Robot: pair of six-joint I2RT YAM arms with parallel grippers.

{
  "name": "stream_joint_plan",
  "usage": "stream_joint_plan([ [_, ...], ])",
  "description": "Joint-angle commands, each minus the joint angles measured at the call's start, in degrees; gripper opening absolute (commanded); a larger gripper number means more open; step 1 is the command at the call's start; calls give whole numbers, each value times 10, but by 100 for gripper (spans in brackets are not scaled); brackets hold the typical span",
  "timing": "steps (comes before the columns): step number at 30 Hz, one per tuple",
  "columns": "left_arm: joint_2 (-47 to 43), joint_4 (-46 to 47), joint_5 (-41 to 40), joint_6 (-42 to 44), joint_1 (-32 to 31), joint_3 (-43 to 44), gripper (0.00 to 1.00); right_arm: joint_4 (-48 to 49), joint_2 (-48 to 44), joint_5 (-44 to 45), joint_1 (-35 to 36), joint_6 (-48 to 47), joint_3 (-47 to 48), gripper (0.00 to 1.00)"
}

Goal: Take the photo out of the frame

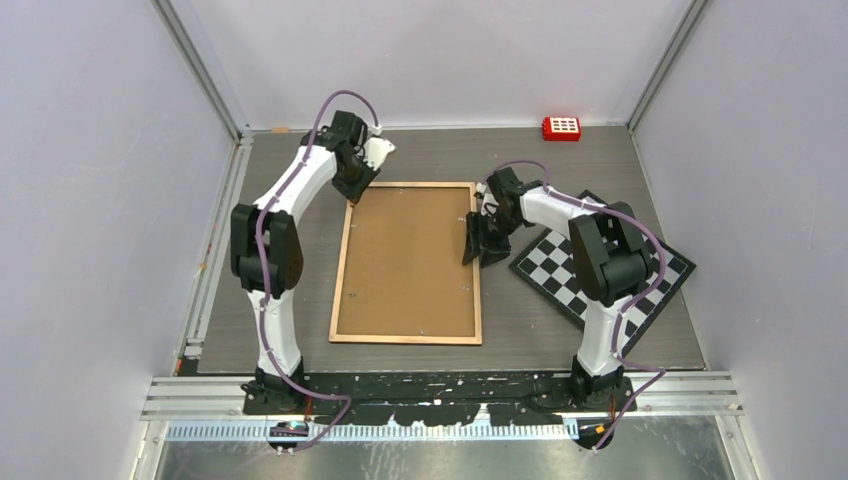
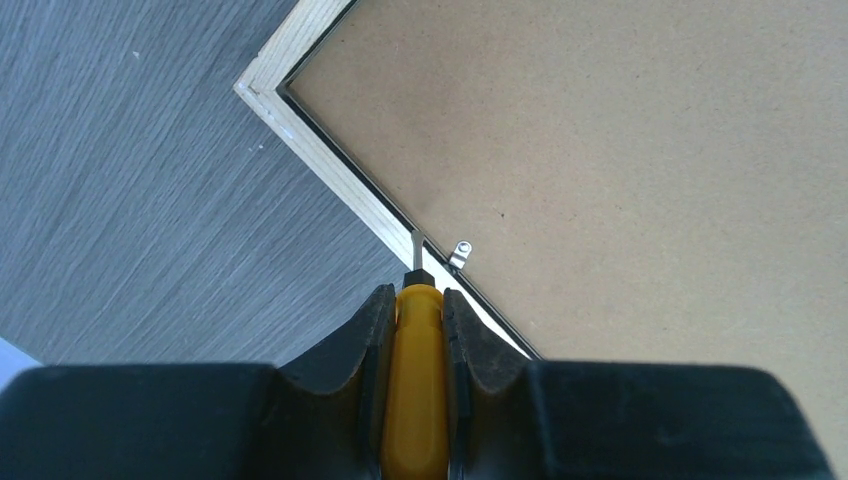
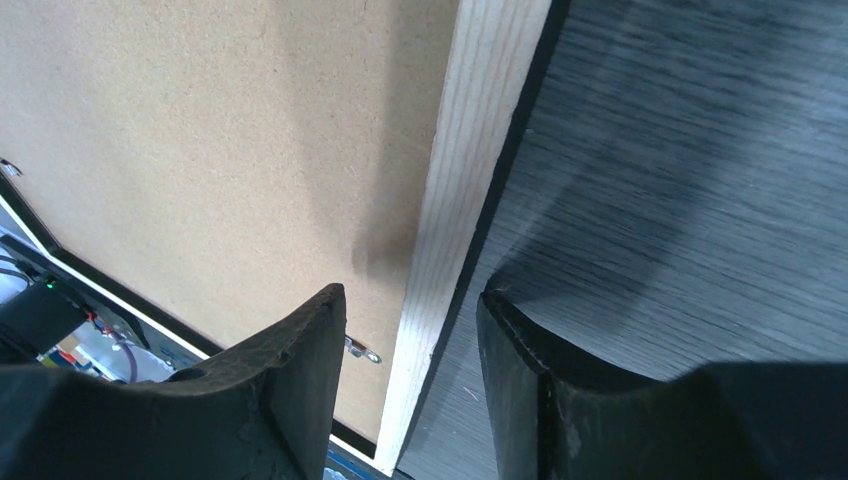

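Note:
The frame [image 1: 405,338] lies face down on the table, showing its brown backing board [image 1: 410,260] inside a pale wood rim. The photo is hidden under the board. My left gripper [image 1: 352,190] is at the frame's far left corner. In the left wrist view the gripper [image 2: 415,300] is shut on a yellow-handled screwdriver [image 2: 415,380], with the blade tip on the rim [image 2: 320,150] beside a small metal clip [image 2: 460,253]. My right gripper [image 1: 480,250] is open at the frame's right edge. In the right wrist view it [image 3: 412,300] straddles the rim [image 3: 480,130], near another clip [image 3: 362,350].
A black-and-white checkerboard [image 1: 640,290] lies to the right of the frame, under the right arm. A red block [image 1: 561,127] sits at the far wall. Grey walls enclose the dark wood-grain table [image 1: 345,333] on three sides.

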Motion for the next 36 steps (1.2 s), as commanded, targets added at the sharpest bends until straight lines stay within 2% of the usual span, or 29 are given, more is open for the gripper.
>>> stream_joint_plan([
  [1,10,22,-5,22,0,25,0,6,0,9,-1,4,5,55],
  [11,23,16,-5,35,0,12,0,6,-1,10,-1,4,2,54],
  [23,-21,2,4,62,0,-53,0,9,-3,6,-1,6,-5,53],
  [36,-40,-24,8,61,-1,-74,0,8,-2,4,-1,8,-4,51],
])
